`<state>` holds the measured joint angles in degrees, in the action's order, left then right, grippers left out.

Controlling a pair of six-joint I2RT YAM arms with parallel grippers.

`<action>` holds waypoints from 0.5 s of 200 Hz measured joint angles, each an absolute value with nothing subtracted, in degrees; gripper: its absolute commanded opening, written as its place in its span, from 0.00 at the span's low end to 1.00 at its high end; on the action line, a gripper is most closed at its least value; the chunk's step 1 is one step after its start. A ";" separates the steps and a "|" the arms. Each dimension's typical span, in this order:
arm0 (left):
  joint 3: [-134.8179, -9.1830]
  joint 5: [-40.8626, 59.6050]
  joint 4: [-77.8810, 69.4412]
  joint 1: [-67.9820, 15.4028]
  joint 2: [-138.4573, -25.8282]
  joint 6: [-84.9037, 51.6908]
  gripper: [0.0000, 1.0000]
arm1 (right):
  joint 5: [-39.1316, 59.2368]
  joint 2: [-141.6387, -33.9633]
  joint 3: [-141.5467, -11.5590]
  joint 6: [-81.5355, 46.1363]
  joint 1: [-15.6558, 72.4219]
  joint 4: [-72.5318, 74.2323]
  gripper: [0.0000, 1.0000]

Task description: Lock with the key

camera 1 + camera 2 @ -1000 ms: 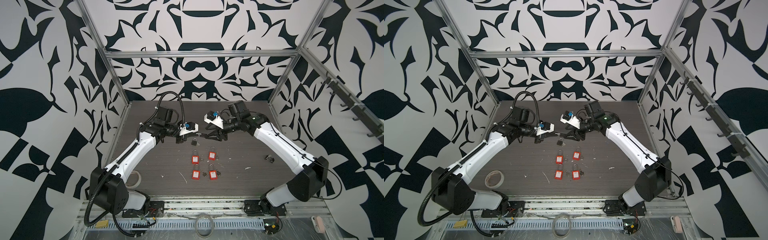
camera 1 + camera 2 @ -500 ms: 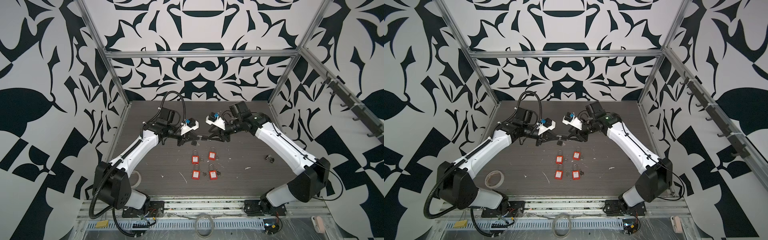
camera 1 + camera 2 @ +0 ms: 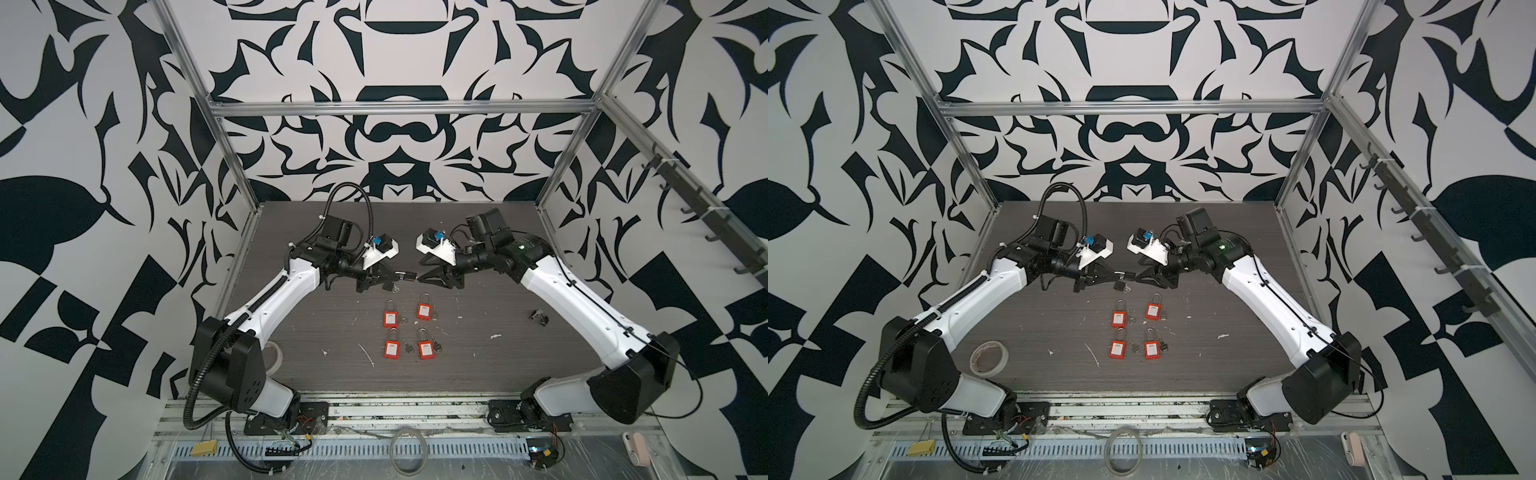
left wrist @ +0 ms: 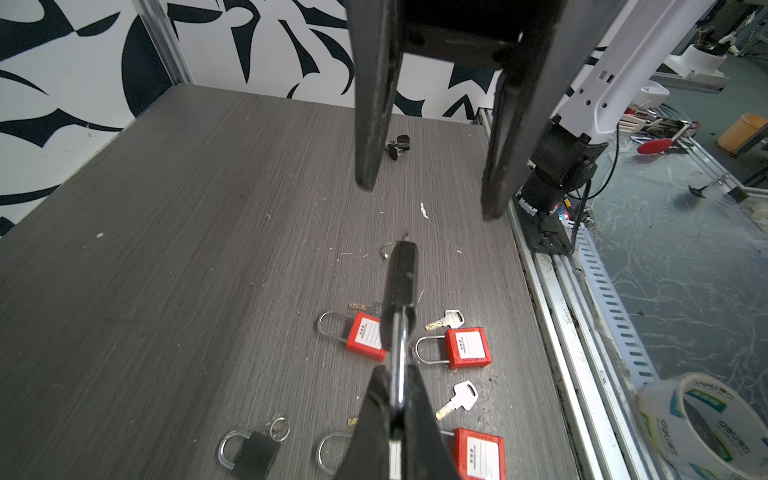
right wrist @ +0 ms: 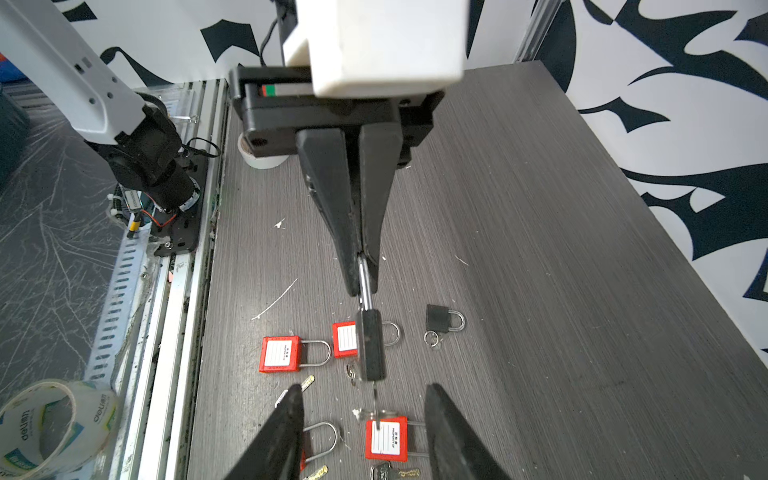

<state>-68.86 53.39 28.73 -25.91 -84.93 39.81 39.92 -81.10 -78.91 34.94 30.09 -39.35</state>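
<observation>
My left gripper [image 4: 397,374] is shut on the steel shackle [image 4: 399,353] of a black padlock [image 4: 401,282], held off the table and pointing at the right gripper. A thin key [image 5: 375,395] with a wire ring [image 5: 374,412] sticks out of the padlock's [image 5: 370,349] far end. My right gripper [image 5: 364,386] is open, one finger on each side of that key and clear of it. Both top views show the held padlock [image 3: 409,275] [image 3: 1127,275] between the left gripper [image 3: 395,276] [image 3: 1115,275] and the right gripper [image 3: 424,277] [image 3: 1140,277].
Several red padlocks [image 3: 390,319] with loose keys [image 4: 459,399] lie on the table below the grippers. A second black padlock [image 5: 442,318] with a ring lies beside them. A tape roll [image 3: 989,357] sits at the front left, and a small dark bit [image 3: 539,316] lies to the right.
The left gripper has carried the black padlock slightly lower and toward the right gripper. The right gripper has shifted slightly at the same height, jaws still apart.
</observation>
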 measured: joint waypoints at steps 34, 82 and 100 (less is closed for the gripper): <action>-68.86 54.33 28.73 -26.41 -84.93 39.81 0.00 | 37.39 -84.73 -78.91 35.94 32.05 -38.89 0.42; -68.86 54.52 28.62 -26.98 -84.93 39.81 0.00 | 35.46 -87.37 -78.91 37.63 33.26 -38.63 0.31; -68.86 54.48 28.47 -27.00 -84.93 39.81 0.00 | 35.59 -87.20 -78.89 37.85 33.32 -38.41 0.27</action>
